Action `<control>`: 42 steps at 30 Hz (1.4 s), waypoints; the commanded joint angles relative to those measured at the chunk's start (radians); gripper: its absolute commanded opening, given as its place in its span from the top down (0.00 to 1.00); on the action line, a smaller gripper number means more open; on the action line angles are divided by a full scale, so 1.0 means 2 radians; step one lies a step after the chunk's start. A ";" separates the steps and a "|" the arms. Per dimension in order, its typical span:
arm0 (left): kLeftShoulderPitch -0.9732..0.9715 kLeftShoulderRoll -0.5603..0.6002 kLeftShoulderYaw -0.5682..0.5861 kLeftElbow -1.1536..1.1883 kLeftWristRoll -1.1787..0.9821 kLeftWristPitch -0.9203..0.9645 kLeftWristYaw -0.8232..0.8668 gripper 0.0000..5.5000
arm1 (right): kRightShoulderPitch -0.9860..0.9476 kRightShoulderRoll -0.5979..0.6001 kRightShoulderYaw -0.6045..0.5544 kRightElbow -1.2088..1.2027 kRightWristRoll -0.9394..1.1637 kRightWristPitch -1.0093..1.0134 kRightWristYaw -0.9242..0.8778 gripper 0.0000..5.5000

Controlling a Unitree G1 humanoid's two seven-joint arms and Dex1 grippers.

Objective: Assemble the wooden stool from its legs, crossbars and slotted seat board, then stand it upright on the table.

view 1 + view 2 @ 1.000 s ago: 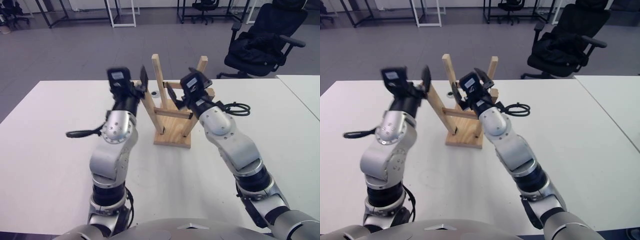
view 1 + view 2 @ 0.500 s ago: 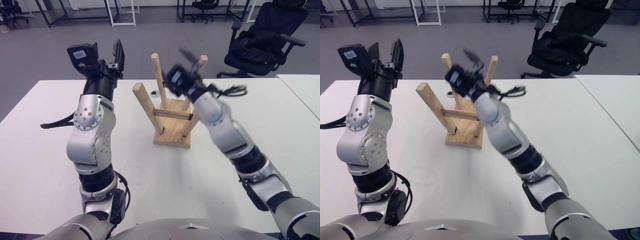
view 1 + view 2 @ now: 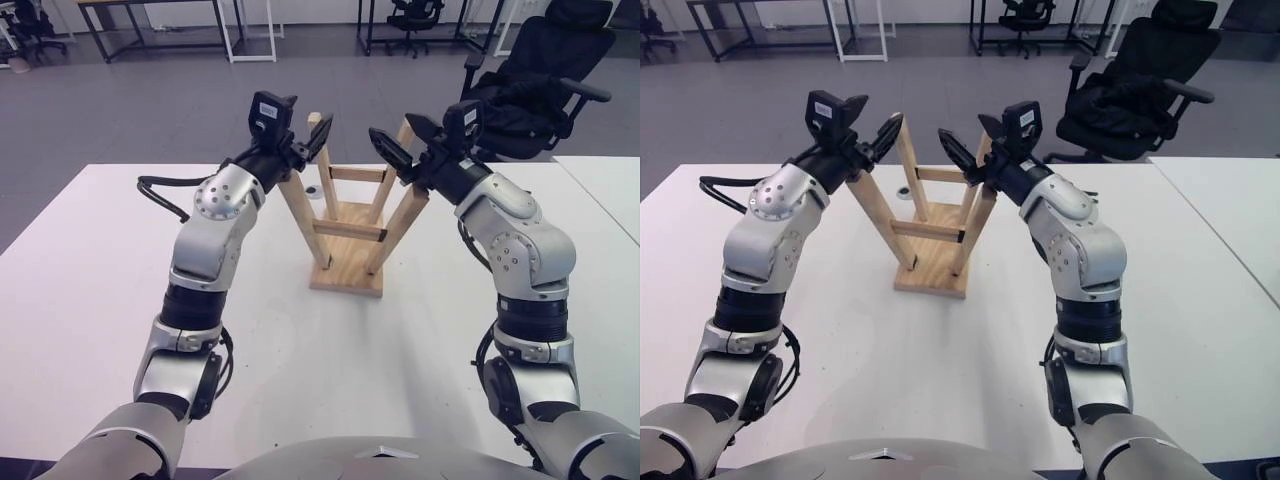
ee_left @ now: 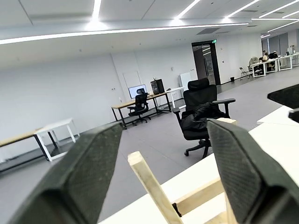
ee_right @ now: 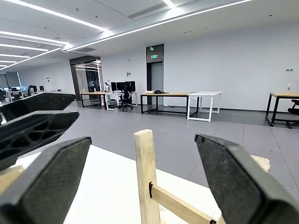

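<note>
We see the left hand raised at the upper left side of the stool, its fingers partly open and holding nothing. The top end of the near left leg runs up behind this hand; we cannot tell whether the two touch.

The stool stands upside down in the middle of the white tabletop. Its seat board lies flat on the surface and its four legs point upward, splaying outward as they rise. A crossbar runs level between the two near legs, low down. A second crossbar joins the two far legs higher up.

The right hand is raised at the upper right side of the stool, just above the top of the near right leg. Its fingers are spread wide with nothing between them. The two hands face each other across the leg tops.

Beyond the stool, off the tabletop to the right, stands a black office chair.
</note>
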 commanded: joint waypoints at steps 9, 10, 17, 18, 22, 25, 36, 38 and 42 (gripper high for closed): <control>-0.114 0.009 0.251 -0.017 -0.200 0.023 0.034 0.40 | -0.040 -0.063 -0.045 0.025 -0.009 -0.033 -0.005 0.25; -0.104 0.017 0.263 -0.017 -0.208 0.027 0.033 0.40 | -0.031 -0.090 -0.018 0.051 -0.057 -0.059 -0.004 0.25; 0.197 0.061 0.246 0.011 -0.026 -0.057 0.050 0.40 | 0.111 -0.140 0.175 -0.060 -0.147 -0.238 0.154 0.25; 0.230 0.039 0.260 0.031 -0.004 -0.078 0.089 0.40 | 0.099 -0.113 0.199 -0.070 -0.146 -0.233 0.155 0.25; 0.316 -0.038 0.229 0.010 0.031 -0.089 0.149 0.40 | 0.039 -0.074 0.184 -0.110 -0.162 -0.177 0.108 0.25; 0.371 -0.039 0.184 -0.030 0.050 -0.097 0.119 0.40 | -0.038 -0.092 0.021 -0.122 -0.071 -0.098 0.058 0.25; 0.441 -0.027 0.068 -0.022 0.090 -0.066 0.045 0.40 | 0.137 -0.129 0.063 0.305 -0.233 -0.300 0.047 0.25; 0.424 -0.020 0.044 0.003 0.100 -0.061 0.026 0.40 | 0.152 -0.121 0.095 0.366 -0.253 -0.358 0.069 0.25; 0.360 -0.017 0.037 0.085 0.105 -0.082 0.019 0.40 | 0.168 -0.113 0.113 0.385 -0.248 -0.431 0.111 0.25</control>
